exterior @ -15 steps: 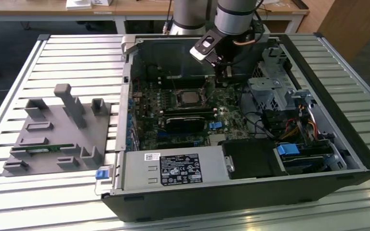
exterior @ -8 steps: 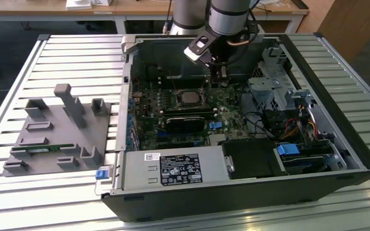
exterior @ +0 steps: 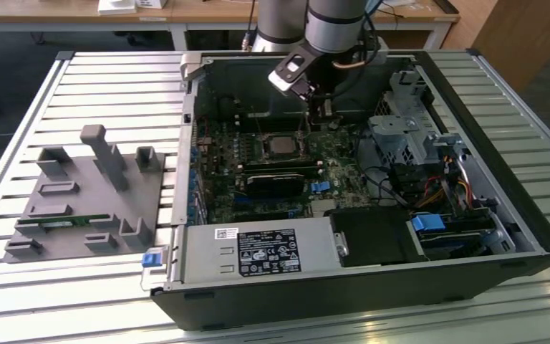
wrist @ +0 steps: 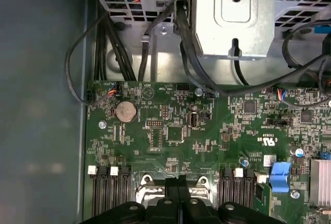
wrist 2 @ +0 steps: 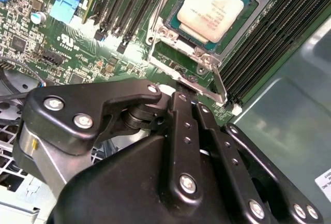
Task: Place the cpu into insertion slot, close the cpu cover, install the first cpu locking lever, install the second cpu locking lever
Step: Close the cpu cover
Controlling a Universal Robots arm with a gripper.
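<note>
The cpu [wrist 2: 209,6] lies flat in the insertion slot [exterior: 261,146] on the green board, its silvery top facing up; in the exterior view the cpu [exterior: 280,145] sits mid-board. The silver cpu cover [wrist 2: 200,53] stands open beside it as a frame. A thin silver locking lever [wrist 2: 220,85] runs along one side of the socket. My gripper [wrist 2: 183,87] is shut, its black fingertips together and touching the socket's metal edge. In the first wrist view the gripper [wrist: 178,181] stands over the silver socket frame [wrist: 145,192]. In the exterior view the gripper [exterior: 319,109] hangs just behind the socket.
The open computer case [exterior: 504,236] walls in the board. A black card [exterior: 275,183], blue clips [exterior: 318,186], a drive cage [exterior: 409,136] with cables and a power supply [exterior: 256,251] crowd the socket. A grey fixture tray [exterior: 84,193] lies at the exterior view's left.
</note>
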